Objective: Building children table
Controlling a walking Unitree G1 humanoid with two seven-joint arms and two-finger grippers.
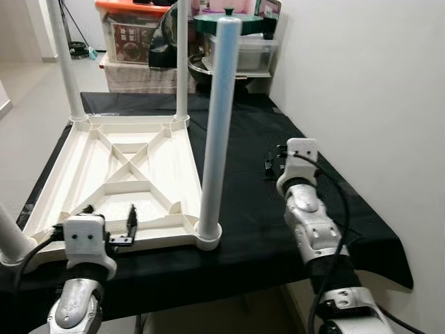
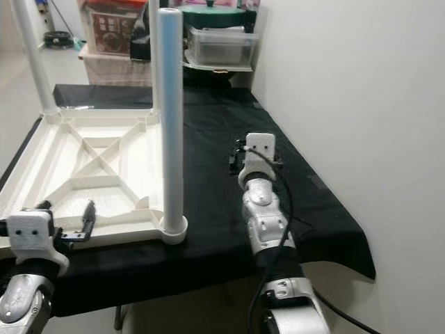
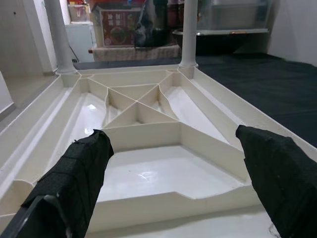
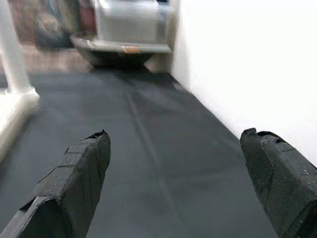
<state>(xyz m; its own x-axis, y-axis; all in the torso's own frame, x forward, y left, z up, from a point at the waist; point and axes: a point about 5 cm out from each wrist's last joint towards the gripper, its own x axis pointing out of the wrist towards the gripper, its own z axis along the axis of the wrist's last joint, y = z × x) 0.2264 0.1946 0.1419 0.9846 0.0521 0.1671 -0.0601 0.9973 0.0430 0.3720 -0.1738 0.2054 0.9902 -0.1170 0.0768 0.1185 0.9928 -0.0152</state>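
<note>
Wrist views: left gripper (image 3: 171, 173) spread wide over tabletop (image 3: 148, 129) ribs; right gripper (image 4: 176, 173), beside tabletop, wide over black cloth (image 4: 148, 148).

You have one upturned tabletop (image 1: 132, 167) with four legs (image 1: 219, 132) standing in it. You also have two grippers (image 1: 111, 224), one black cloth (image 1: 264, 209)

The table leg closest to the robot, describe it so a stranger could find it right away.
On the black-covered table lies an upturned white tabletop. The leg stands upright at its near corner on the robot's right, the tallest-looking white pole, nearer than the two back legs.
</note>
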